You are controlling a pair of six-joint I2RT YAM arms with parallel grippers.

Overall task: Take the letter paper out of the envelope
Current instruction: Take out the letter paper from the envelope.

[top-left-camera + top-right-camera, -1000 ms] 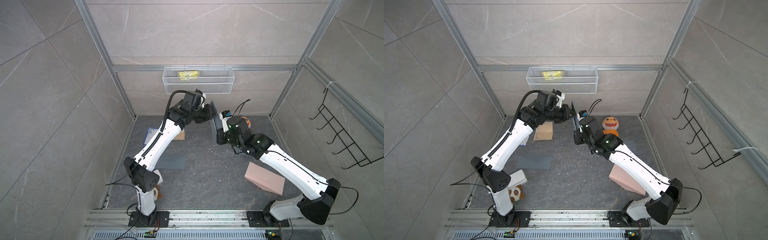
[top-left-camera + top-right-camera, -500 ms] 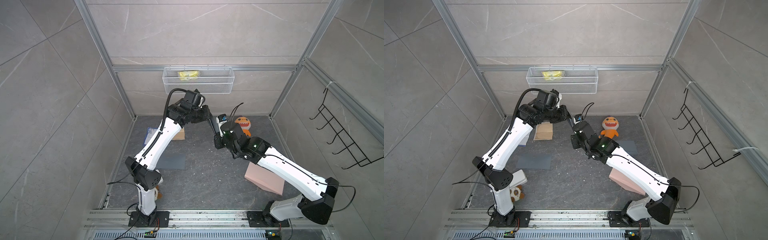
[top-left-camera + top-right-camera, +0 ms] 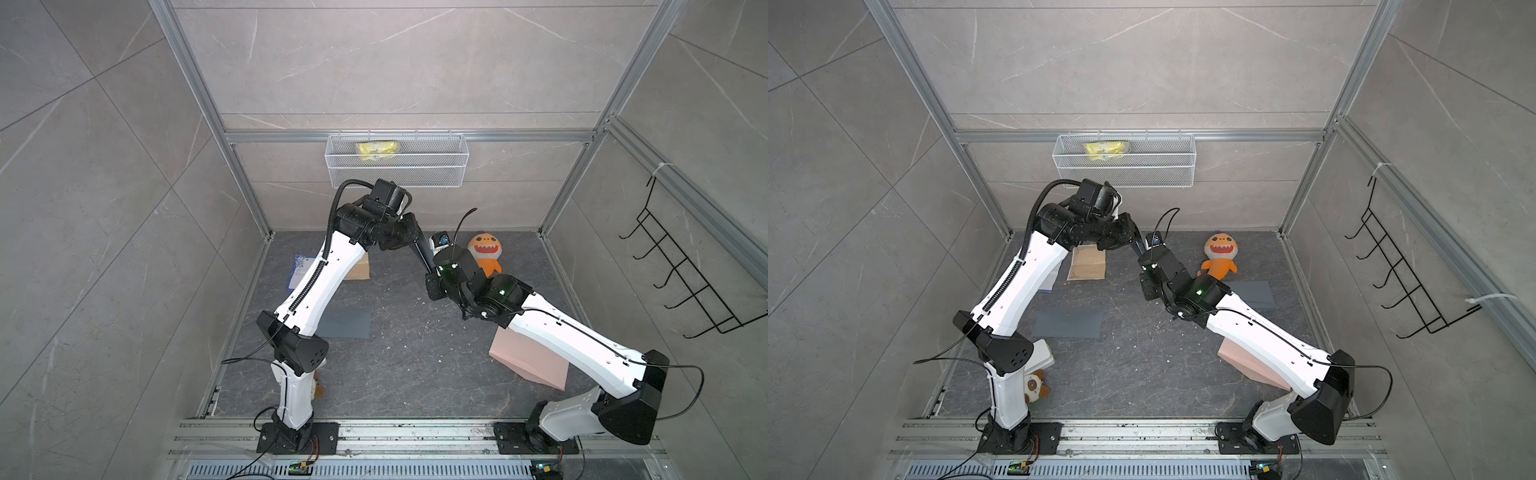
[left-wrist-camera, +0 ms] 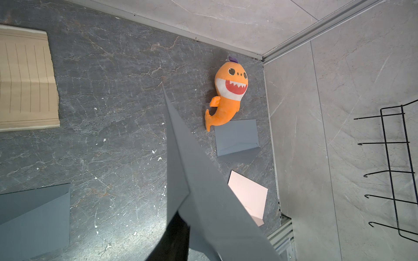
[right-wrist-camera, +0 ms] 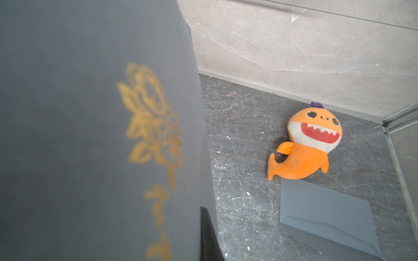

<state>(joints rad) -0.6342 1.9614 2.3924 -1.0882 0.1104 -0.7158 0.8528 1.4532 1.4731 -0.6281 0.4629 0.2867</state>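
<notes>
A dark grey envelope (image 3: pixel 420 254) (image 3: pixel 1136 248) with a gold flower print (image 5: pixel 95 135) hangs in the air between my arms, edge-on in both top views. My right gripper (image 3: pixel 429 267) is shut on its lower part; one black finger (image 5: pixel 207 235) presses on the printed face. My left gripper (image 3: pixel 411 243) is at its upper end. There the pointed flap (image 4: pixel 178 140) covers part of one black finger (image 4: pixel 173 239) and hides the other. The letter paper lies on the floor.
On the floor lie an orange shark plush (image 3: pixel 484 254), a tan lined sheet (image 3: pixel 1087 264), grey envelopes (image 3: pixel 347 324) (image 3: pixel 1254 293) and a pink envelope (image 3: pixel 528 365). A wire basket (image 3: pixel 397 160) hangs on the back wall and a hook rack (image 3: pixel 685 266) on the right wall.
The envelope has swung from showing its face to edge-on and come lower and leftward. Both grippers moved with it, the right one only a little.
</notes>
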